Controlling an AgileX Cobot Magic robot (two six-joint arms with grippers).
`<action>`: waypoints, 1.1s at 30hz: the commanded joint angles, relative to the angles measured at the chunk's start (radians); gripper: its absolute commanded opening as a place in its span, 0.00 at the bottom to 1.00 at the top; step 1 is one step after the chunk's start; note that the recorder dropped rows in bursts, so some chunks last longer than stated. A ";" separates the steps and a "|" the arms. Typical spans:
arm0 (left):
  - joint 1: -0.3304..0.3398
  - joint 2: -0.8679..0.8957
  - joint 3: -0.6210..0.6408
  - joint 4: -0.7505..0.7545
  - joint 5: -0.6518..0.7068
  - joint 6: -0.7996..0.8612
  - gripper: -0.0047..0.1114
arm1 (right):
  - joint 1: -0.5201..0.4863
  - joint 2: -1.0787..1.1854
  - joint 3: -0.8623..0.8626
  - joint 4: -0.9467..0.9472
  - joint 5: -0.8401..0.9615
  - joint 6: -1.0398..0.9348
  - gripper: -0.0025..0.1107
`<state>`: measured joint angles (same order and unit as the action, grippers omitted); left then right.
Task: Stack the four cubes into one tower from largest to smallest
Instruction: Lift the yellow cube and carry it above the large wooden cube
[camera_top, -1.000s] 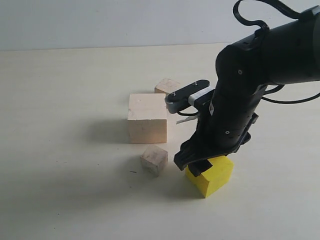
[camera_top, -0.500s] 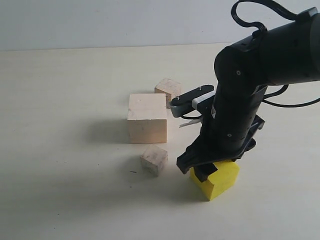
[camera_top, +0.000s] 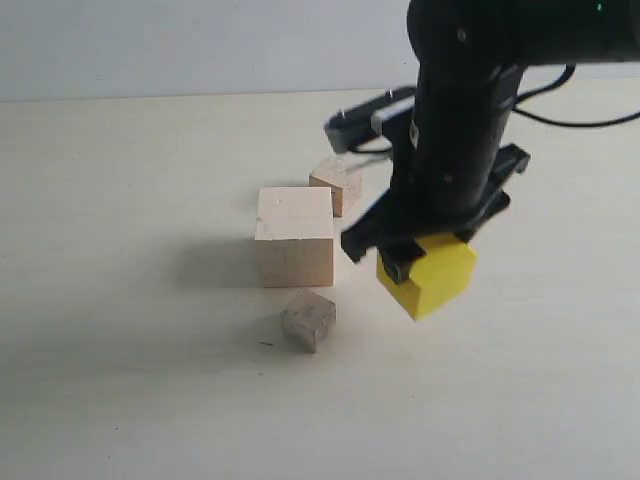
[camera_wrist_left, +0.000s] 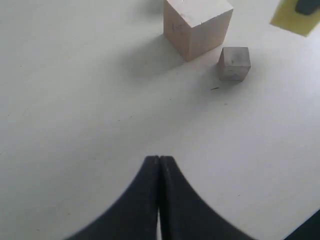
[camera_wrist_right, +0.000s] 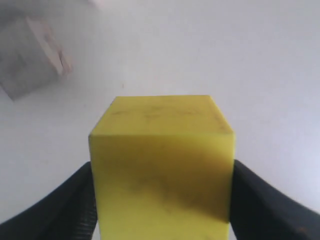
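Note:
My right gripper (camera_top: 418, 258) is shut on the medium yellow cube (camera_top: 432, 280) and holds it in the air, just right of the large pale wooden cube (camera_top: 294, 235). In the right wrist view the yellow cube (camera_wrist_right: 162, 150) fills the space between the right gripper's (camera_wrist_right: 162, 195) black fingers. A small wooden cube (camera_top: 338, 182) sits behind the large one, and the smallest greyish cube (camera_top: 309, 319) lies in front of it. In the left wrist view my left gripper (camera_wrist_left: 159, 161) is shut and empty, far from the large cube (camera_wrist_left: 197, 25) and the greyish cube (camera_wrist_left: 234, 63).
The cubes lie on a pale table (camera_top: 120, 300) that ends at a light wall (camera_top: 150, 50) at the back. The right arm's black body (camera_top: 470, 120) stands above and behind the yellow cube.
The right gripper has lifted the yellow cube off the table and carried it up and back, toward the large cube's right side. The other cubes have not moved.

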<state>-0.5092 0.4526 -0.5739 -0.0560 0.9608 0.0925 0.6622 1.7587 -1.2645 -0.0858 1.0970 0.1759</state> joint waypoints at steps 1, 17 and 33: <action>0.002 -0.006 0.004 -0.004 -0.015 -0.003 0.04 | 0.001 -0.015 -0.171 -0.022 0.012 0.062 0.02; -0.002 -0.057 0.011 -0.010 -0.026 -0.003 0.04 | 0.001 0.152 -0.564 0.086 0.124 0.097 0.02; -0.085 -0.141 0.077 0.003 -0.095 -0.045 0.04 | 0.001 0.271 -0.639 0.148 0.124 -0.279 0.02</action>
<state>-0.5880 0.3158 -0.5025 -0.0591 0.8826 0.0582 0.6622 2.0322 -1.8694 0.0728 1.2290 0.0148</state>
